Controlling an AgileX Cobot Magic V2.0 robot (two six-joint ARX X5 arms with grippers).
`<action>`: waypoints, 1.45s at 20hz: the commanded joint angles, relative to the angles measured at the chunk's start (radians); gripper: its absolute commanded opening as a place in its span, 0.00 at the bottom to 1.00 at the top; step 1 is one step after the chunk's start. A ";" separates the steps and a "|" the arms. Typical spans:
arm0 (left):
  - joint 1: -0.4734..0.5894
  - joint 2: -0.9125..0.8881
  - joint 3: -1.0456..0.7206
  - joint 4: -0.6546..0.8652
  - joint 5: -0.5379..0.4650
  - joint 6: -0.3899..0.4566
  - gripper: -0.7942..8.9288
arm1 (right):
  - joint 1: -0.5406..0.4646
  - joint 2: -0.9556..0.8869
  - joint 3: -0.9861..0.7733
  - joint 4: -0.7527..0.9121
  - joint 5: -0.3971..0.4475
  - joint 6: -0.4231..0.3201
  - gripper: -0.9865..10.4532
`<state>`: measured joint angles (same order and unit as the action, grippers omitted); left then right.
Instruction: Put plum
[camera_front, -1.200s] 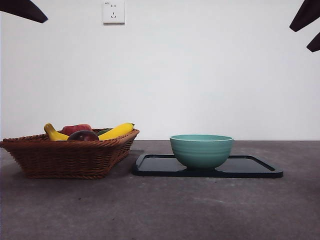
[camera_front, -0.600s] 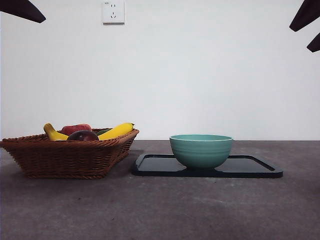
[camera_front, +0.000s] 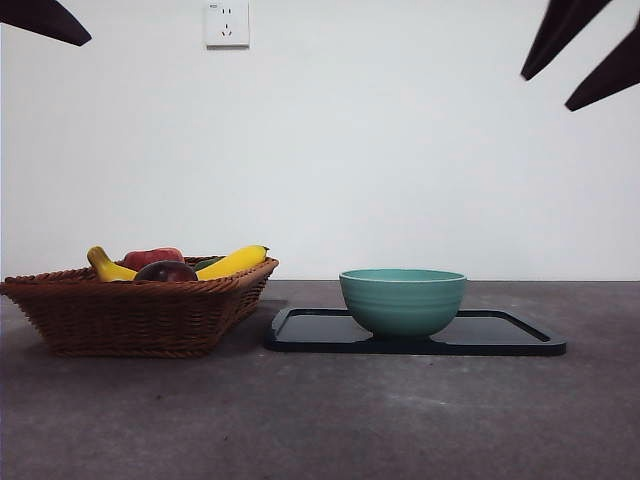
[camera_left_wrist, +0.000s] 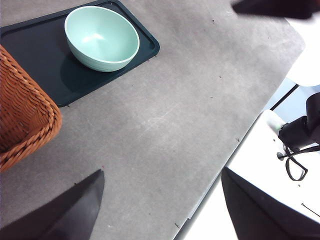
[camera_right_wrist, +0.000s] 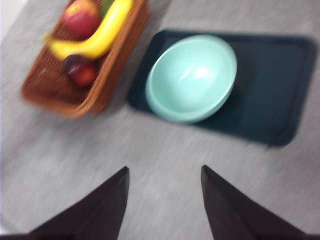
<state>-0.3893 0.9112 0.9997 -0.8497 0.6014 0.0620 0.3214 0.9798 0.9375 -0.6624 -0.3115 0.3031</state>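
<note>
The grey worktop (camera_front: 320, 420) carries a wicker basket (camera_front: 140, 310) beside a dark tray (camera_front: 500, 335) holding a green bowl (camera_front: 403, 300). The plum (camera_front: 166, 271) sits in the basket, touching a banana (camera_front: 232, 263) and near a red apple (camera_front: 152, 258). To pick it cleanly, I'd say come straight down over it, clear of the banana and rim. The right tool (camera_right_wrist: 162, 200) hangs high, jaws spread and empty, tilted toward the basket; the left tool (camera_left_wrist: 160, 205) waits, likewise released.

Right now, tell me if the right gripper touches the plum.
Apart. The right wrist view shows the open right gripper over bare table, with the plum far off in the basket.
</note>
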 joint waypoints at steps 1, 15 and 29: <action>-0.005 0.008 0.023 0.001 0.005 0.013 0.47 | -0.004 0.141 0.110 0.011 0.029 -0.039 0.29; -0.005 0.008 0.023 0.005 0.005 0.013 0.47 | -0.018 0.773 0.393 0.106 0.081 -0.109 0.30; -0.005 0.008 0.023 0.011 0.005 0.017 0.47 | -0.014 0.884 0.428 0.170 0.077 -0.100 0.09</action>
<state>-0.3893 0.9112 0.9997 -0.8448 0.6014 0.0635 0.3008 1.8606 1.3399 -0.5053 -0.2337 0.2058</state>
